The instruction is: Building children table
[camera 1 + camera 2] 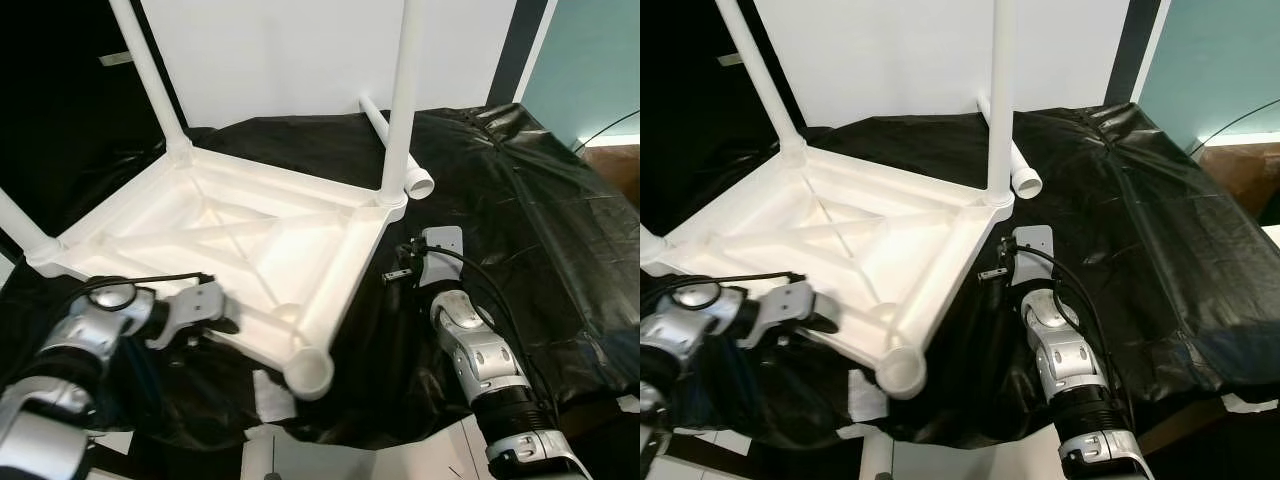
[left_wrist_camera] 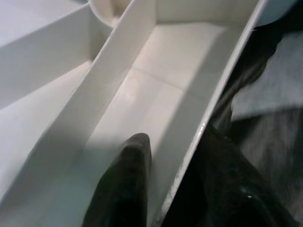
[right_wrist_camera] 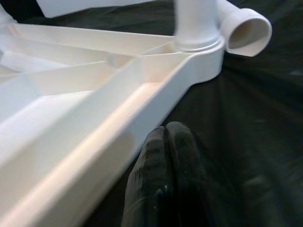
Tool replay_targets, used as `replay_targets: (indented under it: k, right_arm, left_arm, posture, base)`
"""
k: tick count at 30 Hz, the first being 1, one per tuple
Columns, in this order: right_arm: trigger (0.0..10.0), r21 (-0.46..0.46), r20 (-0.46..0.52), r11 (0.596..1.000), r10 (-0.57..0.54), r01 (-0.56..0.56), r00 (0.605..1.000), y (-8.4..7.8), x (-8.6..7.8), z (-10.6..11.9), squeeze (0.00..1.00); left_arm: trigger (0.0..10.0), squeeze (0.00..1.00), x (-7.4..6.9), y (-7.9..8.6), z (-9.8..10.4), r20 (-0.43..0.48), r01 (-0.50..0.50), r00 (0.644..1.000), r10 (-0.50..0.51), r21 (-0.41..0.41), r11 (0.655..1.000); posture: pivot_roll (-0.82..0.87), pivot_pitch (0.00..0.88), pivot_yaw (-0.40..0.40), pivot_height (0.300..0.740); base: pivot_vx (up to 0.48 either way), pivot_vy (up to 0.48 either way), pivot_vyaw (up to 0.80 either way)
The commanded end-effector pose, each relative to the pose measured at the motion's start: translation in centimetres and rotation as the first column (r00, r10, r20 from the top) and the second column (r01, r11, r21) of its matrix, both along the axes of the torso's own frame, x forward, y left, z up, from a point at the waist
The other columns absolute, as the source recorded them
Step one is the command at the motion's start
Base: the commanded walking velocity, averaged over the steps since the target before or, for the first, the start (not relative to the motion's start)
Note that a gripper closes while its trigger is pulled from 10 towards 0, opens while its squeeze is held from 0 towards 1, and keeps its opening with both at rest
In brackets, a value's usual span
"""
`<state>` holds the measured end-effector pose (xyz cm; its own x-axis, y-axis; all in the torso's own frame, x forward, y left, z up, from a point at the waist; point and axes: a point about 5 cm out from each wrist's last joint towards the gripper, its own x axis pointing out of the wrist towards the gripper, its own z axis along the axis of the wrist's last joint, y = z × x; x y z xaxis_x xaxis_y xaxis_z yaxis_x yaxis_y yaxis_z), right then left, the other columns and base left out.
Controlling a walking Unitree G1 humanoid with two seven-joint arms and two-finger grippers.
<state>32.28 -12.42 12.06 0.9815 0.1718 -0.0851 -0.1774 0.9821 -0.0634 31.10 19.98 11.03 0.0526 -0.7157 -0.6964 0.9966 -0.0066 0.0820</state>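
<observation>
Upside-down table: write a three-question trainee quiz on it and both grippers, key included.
1. True or false: a leg stands in every corner socket of the table.
2. Which gripper clamps the table's rim? A. left gripper B. right gripper C. neither
3. Fill in: the loose leg lies on the black ____.

Key:
1. False: the near socket is empty.
2. A: one finger inside the rim, the other outside. The right gripper sits shut beside the rim.
3. Sheet.

White tabletop (image 1: 230, 250) upside down, three legs (image 1: 400, 100) fitted; loose leg (image 1: 395, 150) behind.
</observation>
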Motion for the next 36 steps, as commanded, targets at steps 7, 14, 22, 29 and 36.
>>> replay_targets:
  k: [7,14,22,29,36]
  right_arm:
    - [10.0,0.008,-0.014,1.0,-0.012,0.012,1.0,-0.1,-0.1,0.0,0.0]
    - [10.0,0.007,-0.015,1.0,-0.017,0.017,1.0,-0.2,-0.2,0.0,0.0]
    - [10.0,0.013,-0.025,1.0,-0.022,0.022,0.999,-0.1,-0.4,-0.2,0.0]
    - [10.0,0.023,-0.027,1.0,-0.019,0.02,0.999,0.2,-0.5,-0.2,0.0]
    - [10.0,0.024,-0.029,1.0,-0.013,0.014,0.999,0.3,-0.5,-0.2,0.0]
  left_arm:
    - [0.0,0.42,2.2,-1.1,-3.2,0.17,-0.492,0.857,0.486,-0.009,0.87]
    - [0.0,0.43,1.8,-1.0,-3.7,0.17,-0.463,0.875,0.454,0.012,0.887]
    - [0.0,0.45,2.7,-0.3,-3.8,0.158,-0.645,0.752,0.64,-0.021,0.764]
    - [0.0,0.45,3.7,-2.8,-3.4,0.117,-0.755,0.624,0.773,-0.167,0.635]
    - [0.0,0.45,3.7,-5.1,-3.3,0.086,-0.731,0.643,0.761,-0.227,0.644]
  posture:
    - [-0.07,0.0,0.055,0.74]
    - [-0.07,0.0,0.054,0.74]
    - [-0.07,0.0,0.063,0.74]
    - [-0.06,0.0,0.064,0.74]
    - [-0.06,0.0,0.065,0.74]
  base:
    - [0.0,0.0,0.0]
    - [0.0,0.0,0.0]
    - [0.0,0.0,0.0]
    - [0.0,0.0,0.0]
    - [0.0,0.0,0.0]
